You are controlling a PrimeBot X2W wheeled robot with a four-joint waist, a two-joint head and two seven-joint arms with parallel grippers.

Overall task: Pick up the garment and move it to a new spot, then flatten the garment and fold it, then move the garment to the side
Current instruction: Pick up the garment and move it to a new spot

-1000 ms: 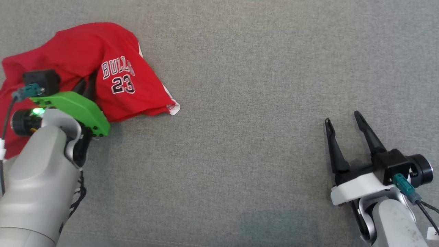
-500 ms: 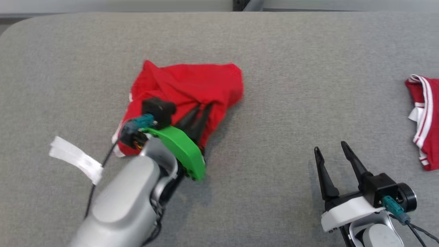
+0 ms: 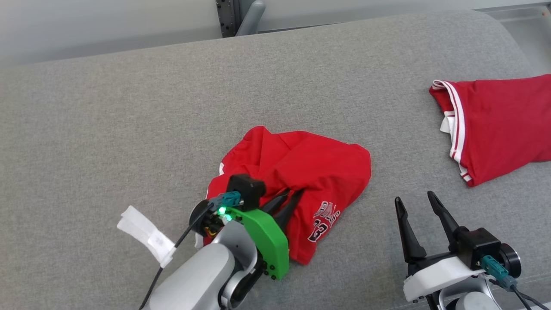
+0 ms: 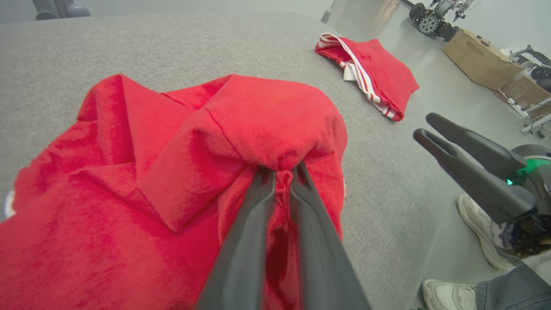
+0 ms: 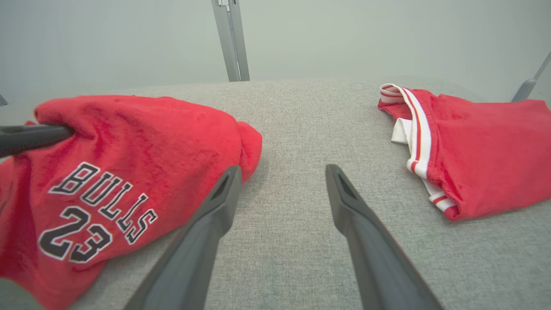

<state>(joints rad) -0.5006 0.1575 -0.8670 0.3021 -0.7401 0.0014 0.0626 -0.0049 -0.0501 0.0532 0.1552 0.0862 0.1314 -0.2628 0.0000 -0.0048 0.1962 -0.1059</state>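
Left gripper [image 3: 292, 192]: jaws nearly closed, pinching a bunched fold of the red garment [image 3: 318, 168], with cloth squeezed between both fingers. Garment is crumpled near the middle of the grey padded top [image 3: 129, 107], toward its near edge. Right gripper [image 3: 414, 198]: jaws wide apart, holding nothing, near the garment but not touching it. Second red garment [image 3: 499, 116] lies at the right edge.

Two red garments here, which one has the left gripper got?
The crumpled BULLS 23 jersey in the middle, pinched in the left gripper. The white-striped red garment lies apart at far right, untouched.
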